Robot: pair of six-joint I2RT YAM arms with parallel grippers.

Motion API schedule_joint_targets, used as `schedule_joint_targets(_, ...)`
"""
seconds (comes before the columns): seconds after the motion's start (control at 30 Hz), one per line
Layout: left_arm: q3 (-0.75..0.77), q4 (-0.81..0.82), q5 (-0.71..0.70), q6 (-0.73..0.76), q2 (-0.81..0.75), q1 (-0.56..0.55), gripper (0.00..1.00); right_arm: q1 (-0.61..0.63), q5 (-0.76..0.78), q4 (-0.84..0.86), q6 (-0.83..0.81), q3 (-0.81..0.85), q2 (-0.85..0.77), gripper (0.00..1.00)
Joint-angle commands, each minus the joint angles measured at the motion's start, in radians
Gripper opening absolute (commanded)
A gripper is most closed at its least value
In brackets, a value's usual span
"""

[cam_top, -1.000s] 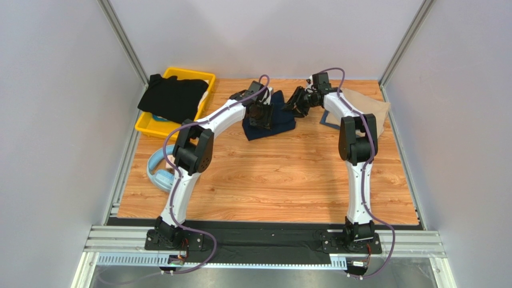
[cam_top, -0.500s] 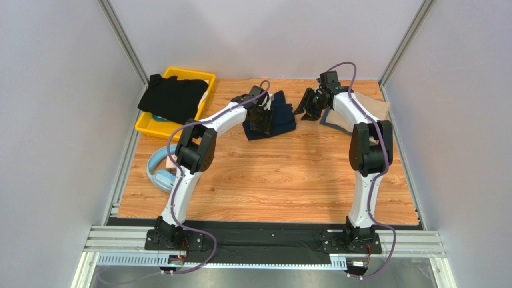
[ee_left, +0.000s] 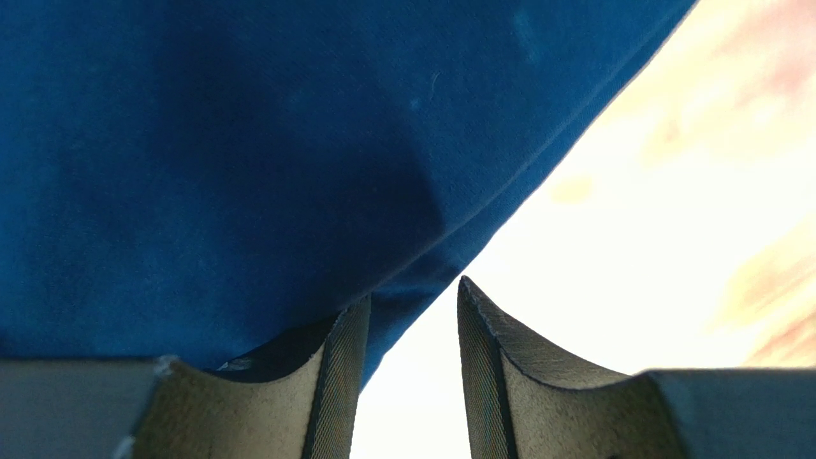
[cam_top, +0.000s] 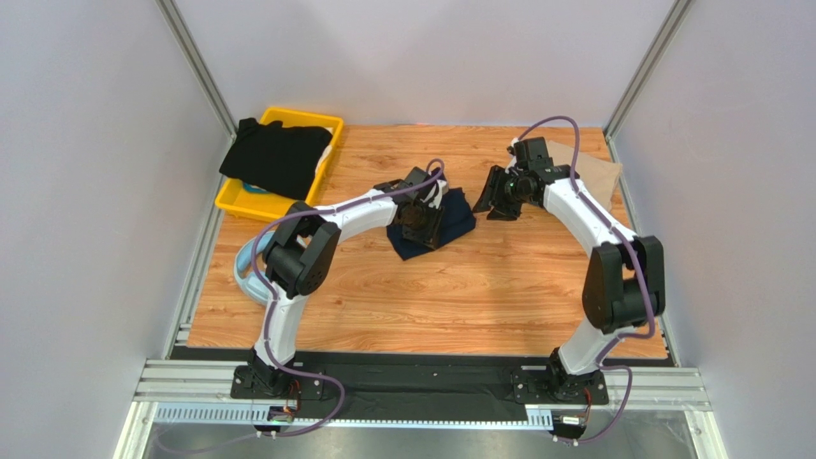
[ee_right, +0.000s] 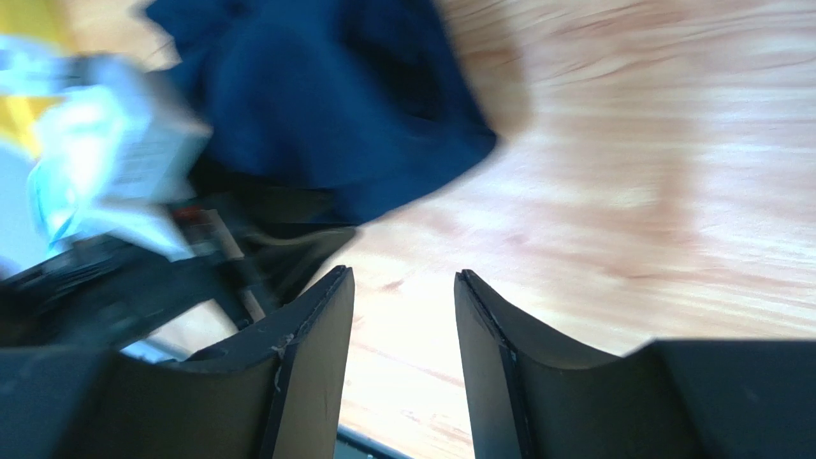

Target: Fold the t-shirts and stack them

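The dark navy soft cloth t-shirt (cam_top: 458, 216) lies crumpled, not flat, on the wooden surface (cam_top: 431, 296). Its long axis runs on a slant, from the bundle's near-left corner up to its far-right corner. The left arm is the nearer one: the left arm's fingers (ee_left: 335, 368) sit right on the navy shirt's left half, pointing down into it. In the left wrist view the cloth fills the upper left and drapes over the outer finger. Its hem slants down to that finger's tip, with bare surface showing bright in the gap. Those fingers stand spread with a clear gap, and nothing is pinched between them.

The right arm's fingers (ee_right: 311, 359) hang just beside the navy shirt's far-right corner, above the surface and apart from the cloth. They are spread about as wide, with only bare wood between them and nothing held. From them the navy shirt lies ahead and to the left.

The coming move likely turns on that hem: the left fingers would need it between them, not beside them.

The tan cloth t-shirt (cam_top: 599, 172) lies well right of the navy shirt. The black cloth t-shirt (cam_top: 278, 153) lies well to its left, draped over a yellow plastic bin (cam_top: 239, 201).
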Motion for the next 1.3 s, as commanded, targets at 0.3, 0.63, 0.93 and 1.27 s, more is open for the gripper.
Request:
schedule_joint_targets(0.3, -0.325, -0.055, -0.008, -0.086, -0.204, -0.053, 0.46, 0.171, -0.066, 0.106, 0.07, -0.175, -0.076, 0.49)
schedule_joint_targets(0.63, -0.354, -0.021, -0.024, -0.119, -0.187, -0.069, 0.45, 0.36, 0.058, 0.146, 0.125, -0.153, 0.049, 0.49)
schedule_joint_targets(0.93, -0.394, 0.017, -0.018, -0.13, -0.207, -0.071, 0.45, 0.369, 0.156, 0.188, 0.144, -0.18, 0.096, 0.48)
schedule_joint_targets(1.27, -0.442, 0.04, -0.018, -0.129, -0.216, -0.071, 0.43, 0.369, 0.182, 0.192, 0.136, -0.156, 0.076, 0.48)
